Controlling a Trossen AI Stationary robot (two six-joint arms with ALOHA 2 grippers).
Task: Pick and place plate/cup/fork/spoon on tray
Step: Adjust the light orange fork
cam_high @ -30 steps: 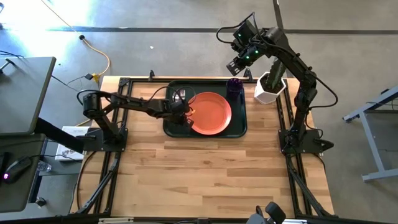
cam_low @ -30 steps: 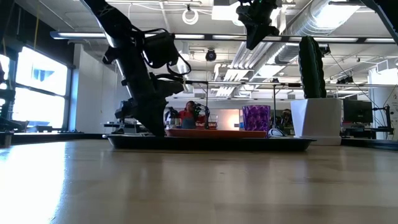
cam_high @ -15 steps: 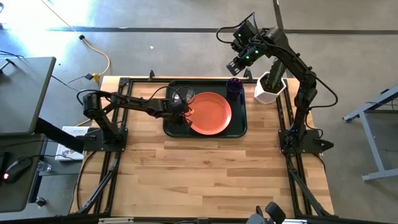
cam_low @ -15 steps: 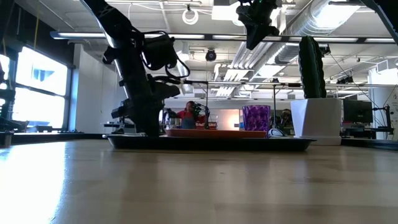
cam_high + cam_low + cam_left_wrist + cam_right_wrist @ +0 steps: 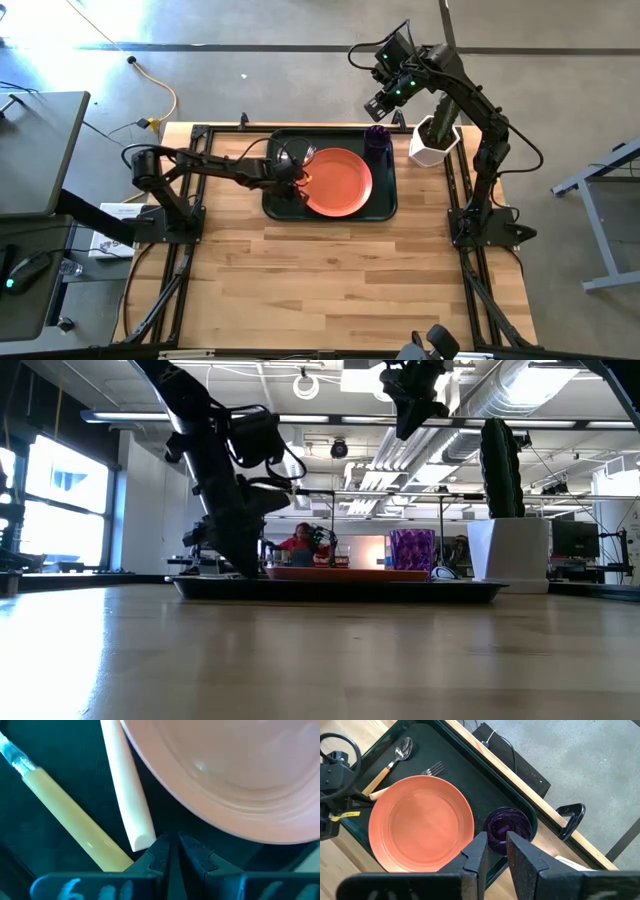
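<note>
**A:** Where was the left end effector [image 5: 298, 178] against the fork [image 5: 400, 780]?

**B:** Low over the tray [image 5: 330, 213], at the plate's [image 5: 338, 181] left edge. In its wrist view both fingers were pressed together with nothing between them, so clenched and empty. The fork's handle tip lay just beside those fingertips, a little to one side, and its long axis ran away from them toward the tray's far rim.

**A:** And which way did it point?

**B:** Tines toward the far rim, handle end toward the end effector. The handle skirted the plate's rim, partly tucked against it in the right wrist view. The spoon [image 5: 387, 765] lay alongside, roughly parallel, bowl at the far end, on the side away from the plate.

**A:** Anything left off the tray?

**B:** Seemingly not. The cup [image 5: 377, 143] stood in the tray's far right corner, so the set looked placed.

**A:** The right arm?

**B:** The right end effector [image 5: 381, 106] was raised above the tray's far right corner, fingers nearly together, holding nothing. The left was much nearer the cutlery.
</note>
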